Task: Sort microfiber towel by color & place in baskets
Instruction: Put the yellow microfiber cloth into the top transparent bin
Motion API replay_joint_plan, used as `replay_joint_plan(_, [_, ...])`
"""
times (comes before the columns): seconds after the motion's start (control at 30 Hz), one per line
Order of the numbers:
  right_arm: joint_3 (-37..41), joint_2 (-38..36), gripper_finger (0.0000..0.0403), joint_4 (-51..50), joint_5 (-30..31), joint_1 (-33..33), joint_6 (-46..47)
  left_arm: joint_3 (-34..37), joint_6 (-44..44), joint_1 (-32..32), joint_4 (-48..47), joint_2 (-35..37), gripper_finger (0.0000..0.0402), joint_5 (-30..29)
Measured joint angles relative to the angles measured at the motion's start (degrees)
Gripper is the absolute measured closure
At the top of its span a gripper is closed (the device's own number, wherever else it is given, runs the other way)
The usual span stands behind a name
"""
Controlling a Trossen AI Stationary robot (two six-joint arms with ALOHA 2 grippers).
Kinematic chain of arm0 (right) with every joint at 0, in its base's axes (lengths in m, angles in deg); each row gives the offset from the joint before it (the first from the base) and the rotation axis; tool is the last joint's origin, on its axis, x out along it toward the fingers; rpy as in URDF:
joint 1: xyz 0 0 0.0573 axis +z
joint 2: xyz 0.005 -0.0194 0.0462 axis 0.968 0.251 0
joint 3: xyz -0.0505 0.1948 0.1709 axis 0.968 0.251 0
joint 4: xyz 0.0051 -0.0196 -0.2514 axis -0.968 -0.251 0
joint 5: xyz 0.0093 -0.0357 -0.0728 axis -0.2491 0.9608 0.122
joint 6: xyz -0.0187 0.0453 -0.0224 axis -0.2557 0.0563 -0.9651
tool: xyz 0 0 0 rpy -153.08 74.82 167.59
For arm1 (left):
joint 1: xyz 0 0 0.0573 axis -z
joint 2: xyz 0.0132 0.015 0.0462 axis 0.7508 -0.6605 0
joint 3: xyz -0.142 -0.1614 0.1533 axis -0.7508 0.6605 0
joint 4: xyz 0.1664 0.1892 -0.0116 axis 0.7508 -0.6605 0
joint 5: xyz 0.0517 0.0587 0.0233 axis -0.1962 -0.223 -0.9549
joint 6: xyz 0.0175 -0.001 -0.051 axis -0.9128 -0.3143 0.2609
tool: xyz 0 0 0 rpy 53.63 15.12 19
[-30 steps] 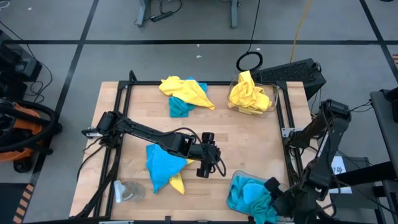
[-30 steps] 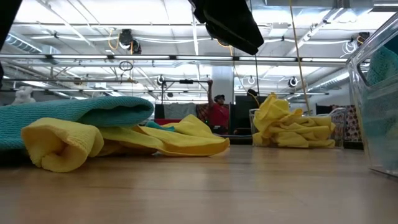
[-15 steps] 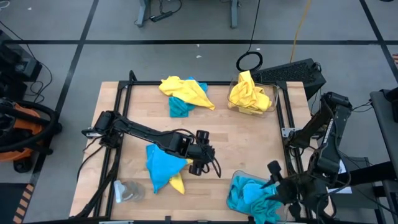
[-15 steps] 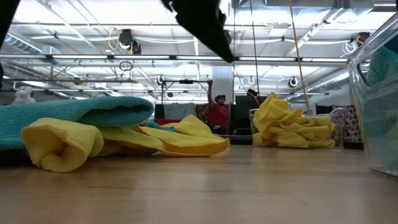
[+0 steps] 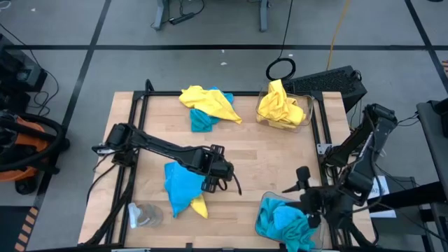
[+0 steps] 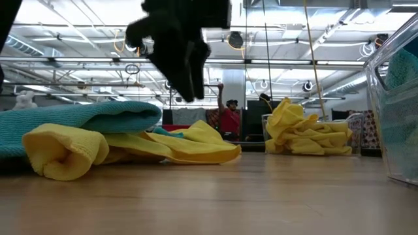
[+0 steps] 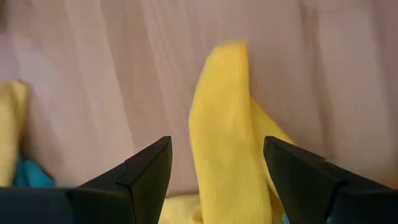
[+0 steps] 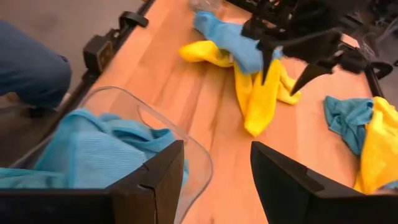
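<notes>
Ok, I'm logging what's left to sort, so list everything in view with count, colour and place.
Near pile: one turquoise towel over one yellow towel, front left of table.
Far pile: yellow towel over turquoise towel, back centre of table.
Far basket: one, clear, back right corner, holding yellow towels.
Near basket: one, clear, front right corner, holding turquoise towels.
Round clear object: one, front left corner.
Table: one, light wood.
People: two, one in a red top, in the room behind, and one in blue trousers, beside the front of the table.
Left gripper: dark, open, over the near pile's yellow towel.
Right gripper: dark, open, above the near basket.
</notes>
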Motion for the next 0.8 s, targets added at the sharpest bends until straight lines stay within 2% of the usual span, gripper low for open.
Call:
replay_joint_plan(0.13, [0.00, 0.00, 0.0225, -0.65, -0.09, -1.40, -0.21, 3.37, 0.02, -1.16, 2.52, -0.07, 0.0141, 0.60])
replay_joint_plan(0.5, [0.00, 0.00, 0.0225, -0.84, -0.15, -3.07, -0.18, 12.02, 0.37, -6.17, 15.49, -0.08, 0.0141, 9.89])
replay_joint_plan(0.8, [0.00, 0.01, 0.0225, -0.40, -0.11, -3.07, -0.03, 15.24, 0.63, -7.89, 18.04, -0.36, 0.0141, 12.87])
